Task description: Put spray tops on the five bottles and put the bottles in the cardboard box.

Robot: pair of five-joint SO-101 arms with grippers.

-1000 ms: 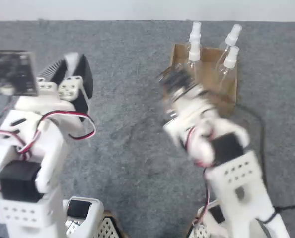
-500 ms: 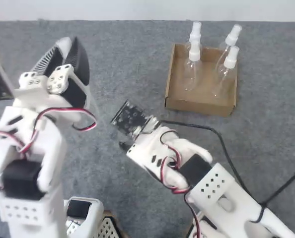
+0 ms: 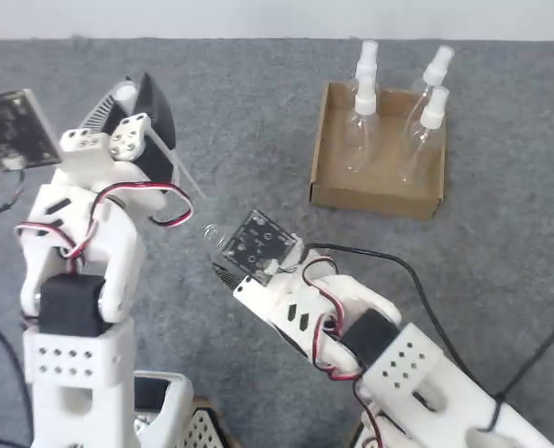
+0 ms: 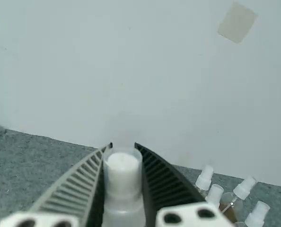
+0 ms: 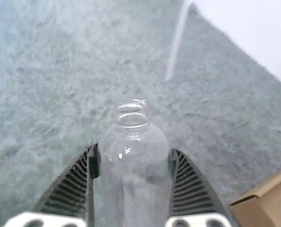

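Observation:
My left gripper is raised over the left of the table, shut on a white spray top; its thin dip tube slants down toward the middle. In the left wrist view the spray top stands between the ribbed fingers. My right gripper is shut on a clear bottle with an open neck. From above, that bottle's neck lies just below the tube's tip, apart from it. The cardboard box at the back right holds several capped bottles.
Grey carpet covers the table. A black cable trails from the right arm across the carpet in front of the box. The dip tube and a corner of the box appear in the right wrist view. A white wall stands behind.
The right arm has swung from beside the box to the middle of the table with the bottle. The left arm has turned, bringing the tube's tip nearer the bottle's neck.

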